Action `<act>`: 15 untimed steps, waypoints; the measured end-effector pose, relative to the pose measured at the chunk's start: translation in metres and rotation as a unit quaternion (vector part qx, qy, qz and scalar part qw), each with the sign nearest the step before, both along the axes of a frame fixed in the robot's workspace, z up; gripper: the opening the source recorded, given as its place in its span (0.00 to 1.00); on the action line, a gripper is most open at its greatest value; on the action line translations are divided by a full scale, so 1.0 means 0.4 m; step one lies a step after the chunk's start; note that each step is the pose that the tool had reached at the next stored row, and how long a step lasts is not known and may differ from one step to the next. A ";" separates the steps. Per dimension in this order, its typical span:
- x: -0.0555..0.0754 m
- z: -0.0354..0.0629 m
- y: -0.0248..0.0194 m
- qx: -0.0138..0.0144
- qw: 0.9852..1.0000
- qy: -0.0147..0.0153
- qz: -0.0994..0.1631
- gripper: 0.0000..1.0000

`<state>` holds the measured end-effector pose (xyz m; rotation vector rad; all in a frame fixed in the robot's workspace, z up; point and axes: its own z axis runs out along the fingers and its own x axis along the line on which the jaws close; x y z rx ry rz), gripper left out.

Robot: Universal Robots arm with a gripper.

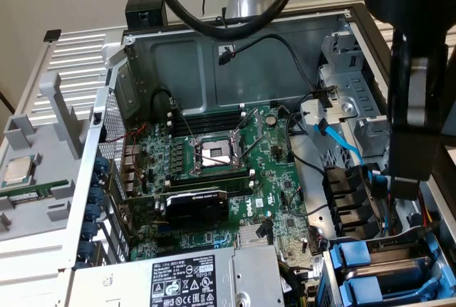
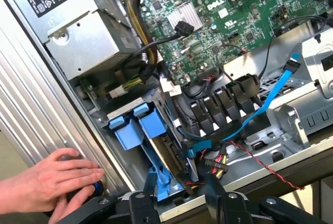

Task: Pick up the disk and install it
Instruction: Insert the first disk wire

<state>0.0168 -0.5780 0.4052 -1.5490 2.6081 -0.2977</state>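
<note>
The disk (image 2: 174, 157) stands edge-on in the drive bay at the case's corner, clipped in its blue carrier (image 2: 152, 125), with a second blue carrier (image 2: 123, 133) beside it. In the exterior view the blue carriers (image 1: 355, 256) show at the lower right of the open case. My gripper (image 2: 179, 204) hangs above that bay. Its black fingers (image 2: 141, 206) stand apart on either side of the disk's near end, and I see nothing clamped between them. In the exterior view the gripper (image 1: 410, 179) is at the right, well above the bay.
A person's hand (image 2: 52, 182) rests on the case's outer edge close to the bay. The grey power supply box (image 2: 78, 31) borders the bay. A blue cable (image 2: 270, 99) and black connectors (image 2: 218, 107) lie beside it. The motherboard (image 1: 214, 172) covers the case floor. A processor chip (image 1: 20, 170) lies outside the case.
</note>
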 end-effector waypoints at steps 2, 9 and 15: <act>0.000 0.000 -0.005 0.000 1.000 0.000 0.004 0.49; -0.001 0.000 -0.005 0.000 0.998 0.000 0.060 0.49; -0.001 0.000 -0.005 0.000 0.993 0.000 0.114 0.49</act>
